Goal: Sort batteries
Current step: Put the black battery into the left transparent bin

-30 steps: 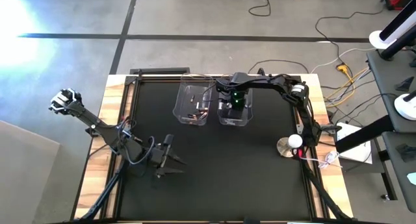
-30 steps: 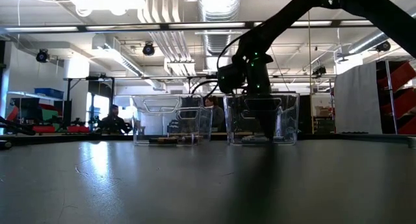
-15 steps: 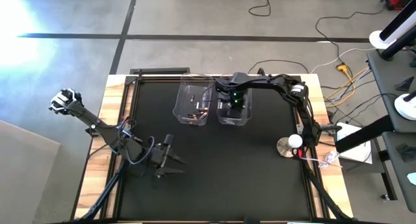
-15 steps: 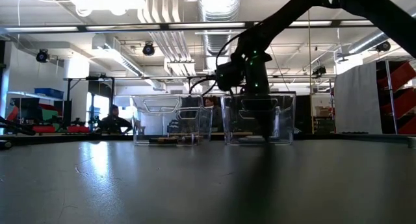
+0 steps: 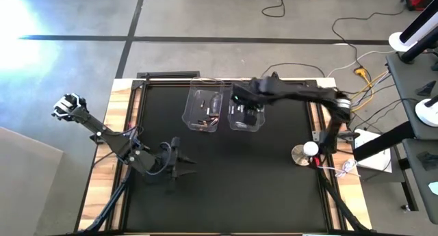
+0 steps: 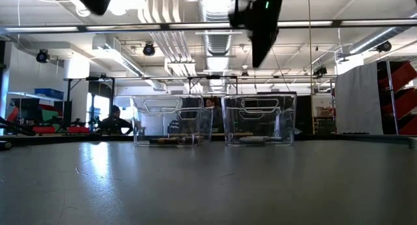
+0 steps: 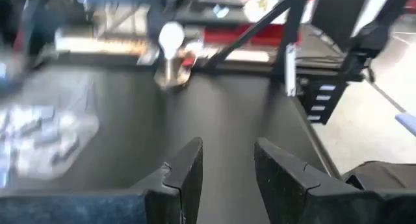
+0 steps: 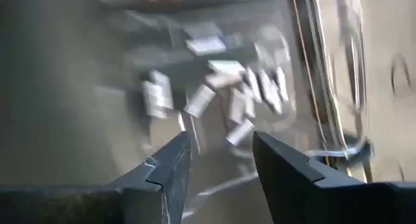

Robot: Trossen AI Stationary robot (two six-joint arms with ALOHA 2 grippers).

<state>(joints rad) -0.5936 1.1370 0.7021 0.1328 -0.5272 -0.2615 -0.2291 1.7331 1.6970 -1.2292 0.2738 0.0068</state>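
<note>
Right wrist view: silvery batteries (image 8: 224, 87) lie in a bin beyond the right claw (image 8: 218, 162), its fingers apart and empty.

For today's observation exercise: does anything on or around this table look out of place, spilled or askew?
Nothing stands out. Both clear bins stand upright side by side, batteries lie inside, none spilled on the black mat. The right pincer hangs open above its bin.

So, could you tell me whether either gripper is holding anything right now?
Nothing is held: the right gripper hangs open above the silvery-white batteries, and the left gripper is open and empty.
</note>
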